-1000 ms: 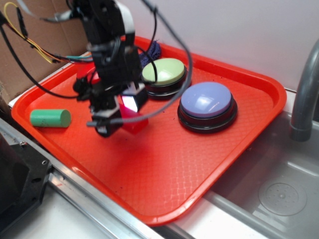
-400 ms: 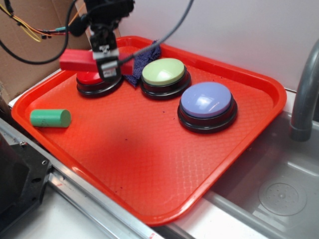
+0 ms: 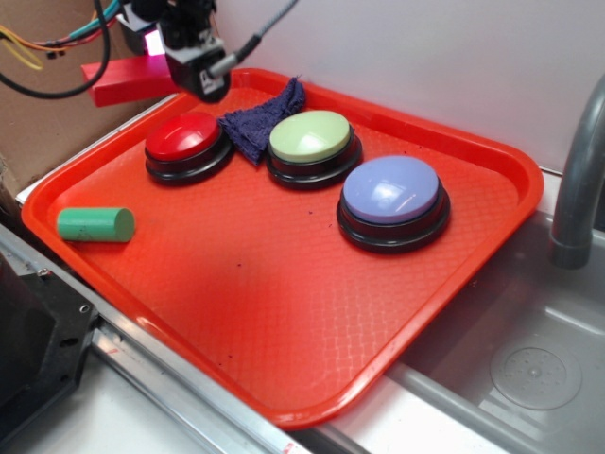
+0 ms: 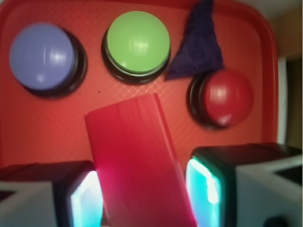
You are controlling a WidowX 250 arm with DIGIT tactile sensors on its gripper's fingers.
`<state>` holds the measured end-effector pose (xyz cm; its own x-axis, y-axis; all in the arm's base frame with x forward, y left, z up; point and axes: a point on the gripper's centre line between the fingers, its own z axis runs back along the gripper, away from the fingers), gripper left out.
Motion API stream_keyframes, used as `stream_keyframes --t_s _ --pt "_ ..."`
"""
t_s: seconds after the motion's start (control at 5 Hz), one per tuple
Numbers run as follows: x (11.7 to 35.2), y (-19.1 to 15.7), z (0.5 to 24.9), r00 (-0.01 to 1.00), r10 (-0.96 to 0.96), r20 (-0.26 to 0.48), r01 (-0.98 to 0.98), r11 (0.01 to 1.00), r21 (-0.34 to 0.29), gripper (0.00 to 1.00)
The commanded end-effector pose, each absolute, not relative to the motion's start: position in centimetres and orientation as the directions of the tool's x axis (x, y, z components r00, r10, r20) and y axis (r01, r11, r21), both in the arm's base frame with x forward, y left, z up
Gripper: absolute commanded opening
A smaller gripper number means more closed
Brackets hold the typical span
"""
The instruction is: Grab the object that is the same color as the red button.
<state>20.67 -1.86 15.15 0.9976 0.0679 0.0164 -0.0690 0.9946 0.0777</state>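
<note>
Red block, a small solid rectangular bar [image 4: 137, 165], sits pinched between the two pads of the robot's hand [image 4: 142, 194], held high in the air above the back left corner of the tray. From the side view the bar [image 3: 128, 80] juts out to the left of the hand [image 3: 194, 71], roughly level, with most of its length sticking out on one side. From the wrist view the pads [image 4: 203, 189] press on its long faces, and the bar lies slightly askew between them.

It looks rigid and light, the sort of thing that will not bend or crush; its smooth faces could slip or swivel if the squeeze eased, and a hold nearer the middle would likely be steadier than this one.

Just below sits the round red domed push button on its black base [image 3: 184, 142], clear of the block. Beside it lies a crumpled dark blue cloth [image 3: 260, 118], then a green-topped button [image 3: 312, 140] and a lavender-blue button [image 3: 392, 194]. A green cylinder [image 3: 95, 224] lies near the left edge of the red plastic tray [image 3: 284, 331]. To the right is a metal sink [image 3: 529, 369].
</note>
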Motion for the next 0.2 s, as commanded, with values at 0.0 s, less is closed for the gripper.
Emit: stream_keyframes --t_s 0.0 --pt "22.29 -1.47 16.17 0.971 0.24 0.011 -0.24 0.971 -0.02 0.0"
